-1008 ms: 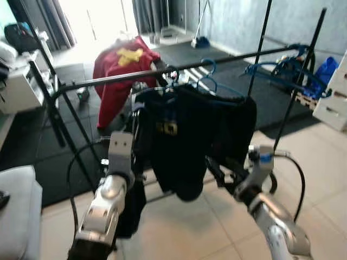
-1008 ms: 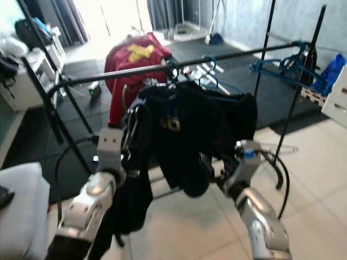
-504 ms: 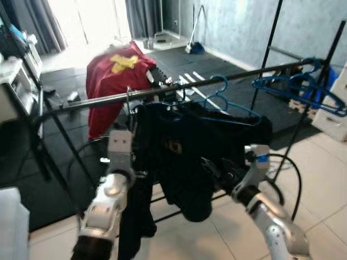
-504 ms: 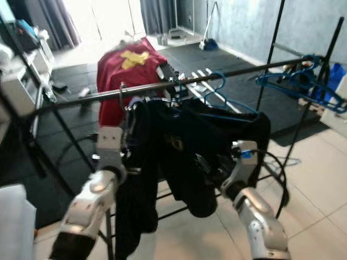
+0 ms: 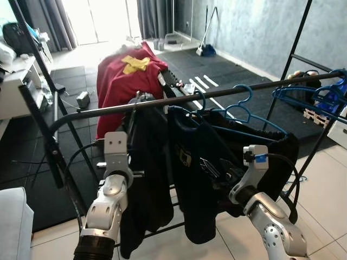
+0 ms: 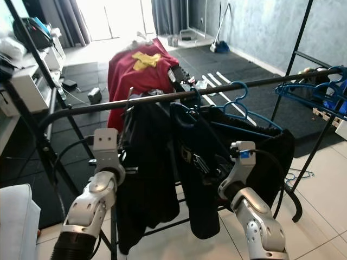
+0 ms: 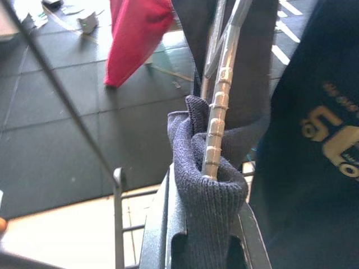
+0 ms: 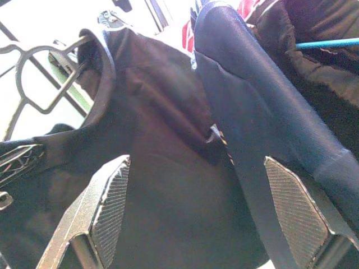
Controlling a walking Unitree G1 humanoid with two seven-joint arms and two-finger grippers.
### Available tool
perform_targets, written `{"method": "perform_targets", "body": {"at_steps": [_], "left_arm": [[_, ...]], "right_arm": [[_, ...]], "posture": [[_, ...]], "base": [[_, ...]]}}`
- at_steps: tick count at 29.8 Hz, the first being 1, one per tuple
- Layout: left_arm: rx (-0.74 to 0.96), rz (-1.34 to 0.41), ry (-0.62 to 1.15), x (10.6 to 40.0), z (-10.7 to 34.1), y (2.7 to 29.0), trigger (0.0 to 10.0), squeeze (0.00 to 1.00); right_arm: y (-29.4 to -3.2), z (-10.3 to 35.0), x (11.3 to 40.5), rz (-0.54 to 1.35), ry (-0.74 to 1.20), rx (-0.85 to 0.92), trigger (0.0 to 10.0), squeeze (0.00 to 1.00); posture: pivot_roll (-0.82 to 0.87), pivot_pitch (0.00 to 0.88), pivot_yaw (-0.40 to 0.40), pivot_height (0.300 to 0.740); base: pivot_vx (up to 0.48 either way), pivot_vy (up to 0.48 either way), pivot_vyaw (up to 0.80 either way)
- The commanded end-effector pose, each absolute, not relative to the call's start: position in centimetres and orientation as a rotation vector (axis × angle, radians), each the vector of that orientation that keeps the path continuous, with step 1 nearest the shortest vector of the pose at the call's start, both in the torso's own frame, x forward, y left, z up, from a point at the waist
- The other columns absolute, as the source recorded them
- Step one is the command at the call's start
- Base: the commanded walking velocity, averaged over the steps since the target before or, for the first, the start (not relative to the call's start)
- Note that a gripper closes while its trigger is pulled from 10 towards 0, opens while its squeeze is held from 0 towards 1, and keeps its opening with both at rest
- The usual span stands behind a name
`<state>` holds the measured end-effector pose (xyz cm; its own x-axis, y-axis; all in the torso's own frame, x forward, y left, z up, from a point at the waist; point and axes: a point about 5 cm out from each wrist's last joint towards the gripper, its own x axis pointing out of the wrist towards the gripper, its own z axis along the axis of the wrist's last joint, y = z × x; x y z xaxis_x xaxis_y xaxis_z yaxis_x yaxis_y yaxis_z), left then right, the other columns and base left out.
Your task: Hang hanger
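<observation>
Your left end effector (image 7: 210,224) is clenched on a ribbed metal hanger (image 7: 220,106) with a dark knit garment (image 7: 208,196) bunched around it between the fingers. In the head views that garment hangs from the rail (image 5: 179,100) just above your left arm, so the hanger already sits at or very near the bar, directly up and ahead of the left end effector. The hanger's long axis runs roughly across the rail, its arm rising away from the fingers toward the bar. I judge the hook is either on or about to seat, so the left arm is the one that matters here.

Your right end effector (image 8: 207,207) is spread wide, holding nothing, facing the navy shirt (image 5: 198,162) that hangs beside the black one. Blue hangers (image 5: 244,108) sit farther along the rail to your right, and a red shirt (image 5: 124,76) is draped behind the rack.

The hook itself is hard to make out: cloth covers it in the head views, and the left wrist view cuts off before the arm reaches the bar. You cannot confirm from here that it is over the rail.
</observation>
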<state>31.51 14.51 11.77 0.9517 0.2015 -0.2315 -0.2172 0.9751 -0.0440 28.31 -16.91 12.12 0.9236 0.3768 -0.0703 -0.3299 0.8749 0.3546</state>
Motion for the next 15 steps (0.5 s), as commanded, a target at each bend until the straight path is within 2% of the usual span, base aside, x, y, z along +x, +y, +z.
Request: {"method": "perform_targets", "body": {"at_steps": [1,4,5,11,15], "left_arm": [[-0.123,0.272,0.279,31.1,10.5,15.3,10.0,0.00],[-0.152,0.272,0.302,30.9,9.9,15.3,10.0,0.00],[-0.164,0.217,0.318,30.6,9.6,14.4,10.0,1.00],[-0.148,0.137,0.351,30.3,8.7,13.5,10.0,1.00],[-0.136,0.001,0.297,29.9,9.0,12.9,10.0,1.00]], "right_arm": [[-17.0,12.0,28.2,0.363,0.150,0.352,10.0,0.00],[-17.0,12.0,28.2,0.363,0.152,0.352,10.0,0.00],[-17.0,11.9,28.3,0.363,0.153,0.352,10.0,0.00],[-16.9,11.9,28.4,0.361,0.155,0.351,10.0,0.00],[-17.0,11.9,28.4,0.359,0.152,0.351,10.0,0.00]], "posture": [[-0.20,0.000,0.041,0.740],[-0.20,0.000,0.040,0.740],[-0.19,0.000,0.038,0.740],[-0.19,0.000,0.040,0.740],[-0.19,0.000,0.043,0.740]], "base": [[0.000,0.000,0.00],[0.000,0.000,0.00],[0.000,0.000,0.00],[0.000,0.000,0.00],[0.000,0.000,0.00]]}}
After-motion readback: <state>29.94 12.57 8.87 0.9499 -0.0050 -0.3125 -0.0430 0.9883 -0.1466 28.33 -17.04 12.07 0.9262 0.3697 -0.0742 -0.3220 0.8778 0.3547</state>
